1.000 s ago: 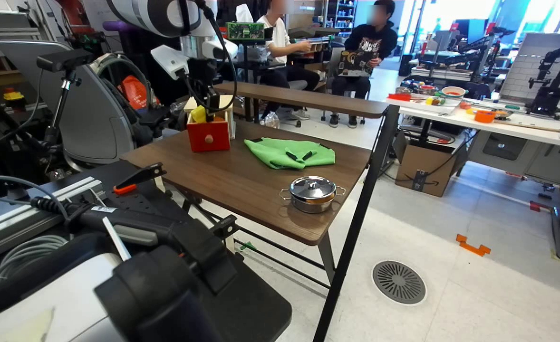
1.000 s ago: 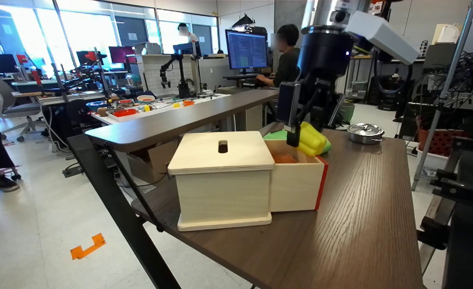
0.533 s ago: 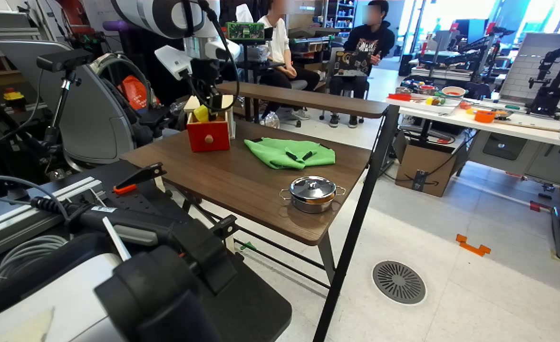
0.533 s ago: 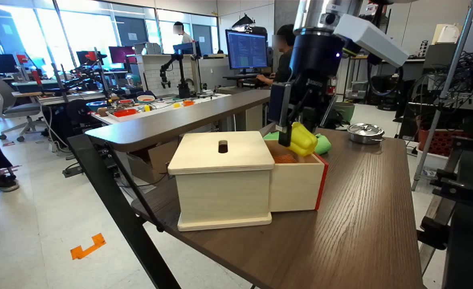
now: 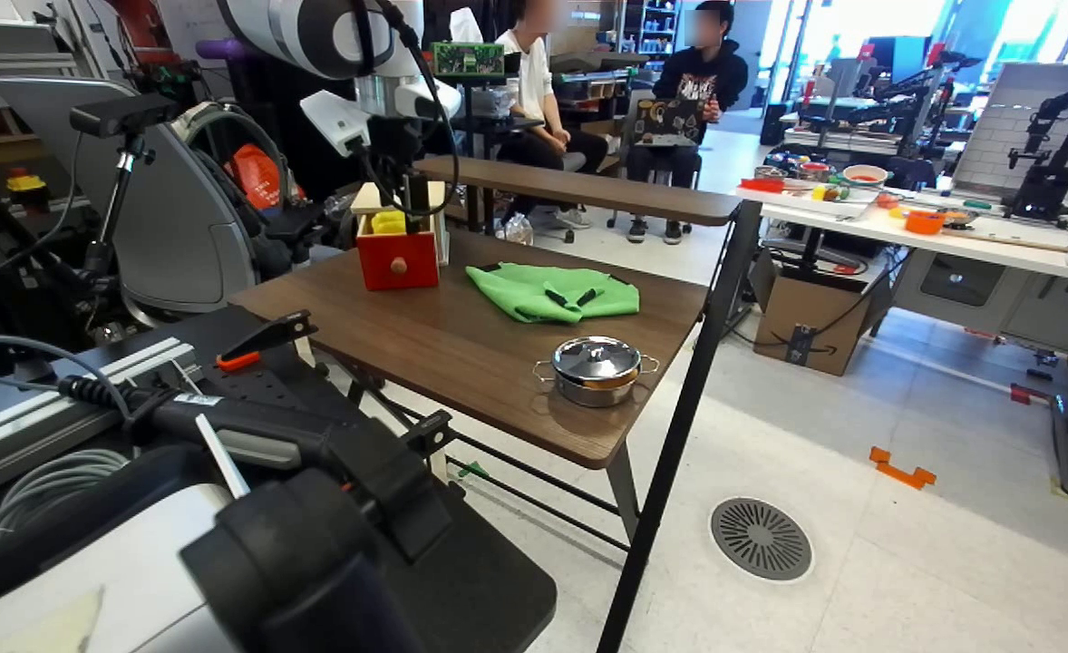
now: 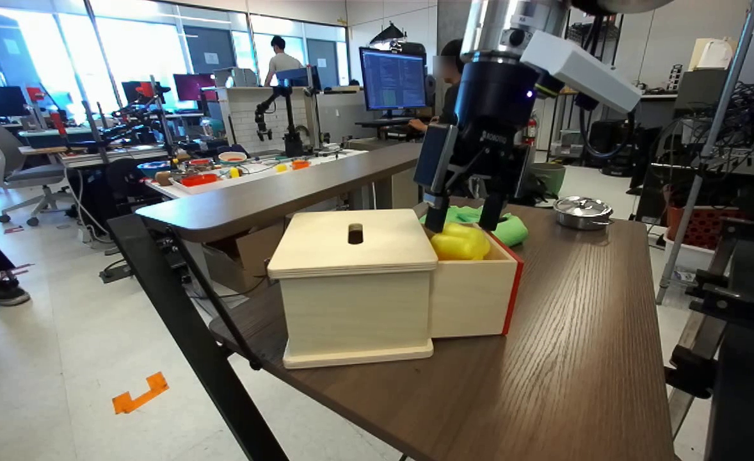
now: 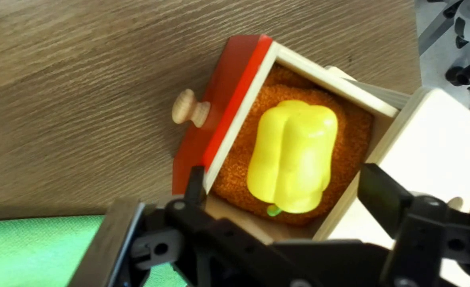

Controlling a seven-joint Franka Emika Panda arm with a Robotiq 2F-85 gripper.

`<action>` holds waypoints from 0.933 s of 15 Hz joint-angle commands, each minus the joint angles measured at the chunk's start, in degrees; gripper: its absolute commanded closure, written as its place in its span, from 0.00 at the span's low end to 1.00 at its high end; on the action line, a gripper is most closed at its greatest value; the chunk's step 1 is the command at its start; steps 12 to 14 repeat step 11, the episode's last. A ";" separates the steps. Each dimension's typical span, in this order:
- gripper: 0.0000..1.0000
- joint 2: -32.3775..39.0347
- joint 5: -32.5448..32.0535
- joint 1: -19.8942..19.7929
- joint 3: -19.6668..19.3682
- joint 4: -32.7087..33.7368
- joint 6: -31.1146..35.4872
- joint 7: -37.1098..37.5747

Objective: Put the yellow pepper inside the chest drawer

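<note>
Under my pincer (image 6: 465, 218), the pepper (image 7: 295, 155) lies in the pulled-out chest drawer (image 6: 473, 299), on a lining (image 7: 235, 175). In an exterior view, on the table (image 5: 389, 331), I see a cloth (image 5: 548, 286) right of the drawer and a pot (image 5: 596, 370) before the cloth, near the table's corner; a shelf (image 5: 570, 186) runs behind.
</note>
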 commanded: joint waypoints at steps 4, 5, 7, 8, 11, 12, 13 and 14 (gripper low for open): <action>0.00 -3.27 1.09 -0.72 0.81 -0.32 0.36 -0.58; 0.00 -4.48 1.30 -1.00 1.10 -0.92 0.87 -1.04; 0.00 -2.55 0.12 -0.06 0.08 0.38 0.34 -0.11; 0.00 -3.44 0.13 -0.12 0.15 0.25 0.33 -0.12; 0.00 -4.59 0.12 -0.19 0.21 -0.20 0.33 -0.12; 0.00 -4.59 0.12 -0.19 0.21 -0.20 0.33 -0.12; 0.00 -4.59 0.12 -0.19 0.21 -0.20 0.33 -0.12; 0.00 -4.59 0.12 -0.19 0.21 -0.20 0.33 -0.12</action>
